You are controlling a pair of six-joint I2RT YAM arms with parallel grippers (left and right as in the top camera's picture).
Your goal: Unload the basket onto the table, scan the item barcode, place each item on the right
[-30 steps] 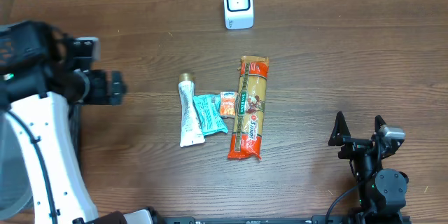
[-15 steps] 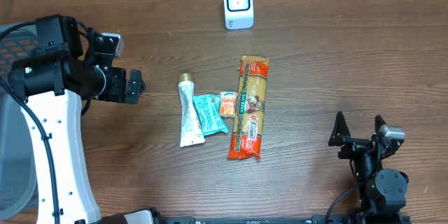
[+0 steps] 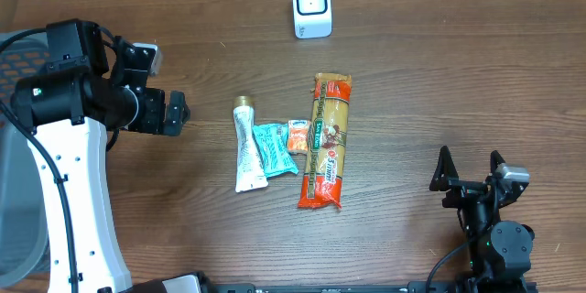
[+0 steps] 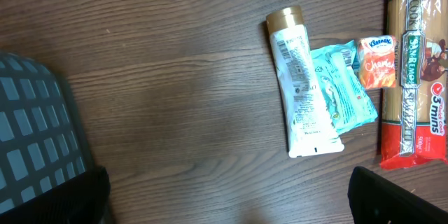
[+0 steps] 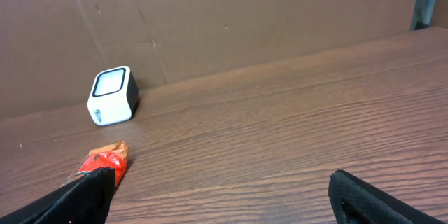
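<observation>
Several items lie mid-table: a white tube with a gold cap, a teal packet, a small orange packet and a long spaghetti pack. The white scanner stands at the far edge. My left gripper hovers open, left of the tube, with nothing in it. Near the front right, my right gripper is open and empty, well away from the items.
A grey gridded bin sits at the left edge, beside the white left arm. A cardboard wall closes the back of the wooden table.
The left arm swung right toward the items during the first half second, then stayed still. The right arm and the items have not moved.
</observation>
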